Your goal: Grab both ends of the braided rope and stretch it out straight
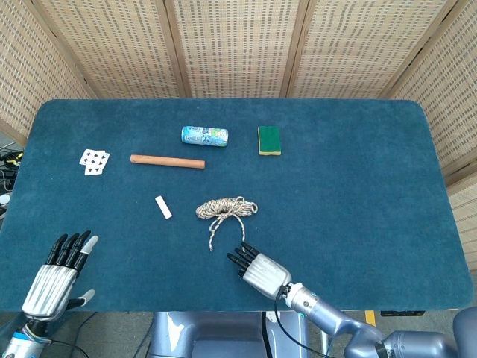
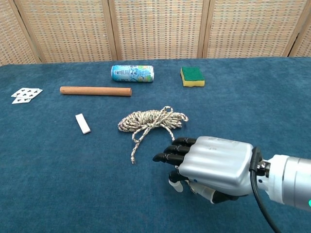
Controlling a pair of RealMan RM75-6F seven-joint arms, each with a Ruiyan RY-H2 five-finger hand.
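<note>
The braided rope (image 1: pixel 226 206) (image 2: pixel 151 119) lies in a loose coil at the table's middle, with two tails running toward the front. Its left tail ends free on the cloth (image 2: pixel 132 158). My right hand (image 1: pixel 257 270) (image 2: pixel 211 165) lies low over the right tail, fingers stretched out toward the left, and hides that tail's end. Nothing shows plainly between its fingers. My left hand (image 1: pixel 52 280) hovers at the front left corner with fingers spread and empty, far from the rope. It is absent from the chest view.
Behind the rope lie a wooden rod (image 1: pixel 167 161) (image 2: pixel 95 91), a drink can on its side (image 1: pixel 204 136) (image 2: pixel 132 73) and a green-yellow sponge (image 1: pixel 269 139) (image 2: pixel 192 76). A small white block (image 1: pixel 163 207) (image 2: pixel 83 123) and playing cards (image 1: pixel 94 161) (image 2: pixel 26 94) sit to the left.
</note>
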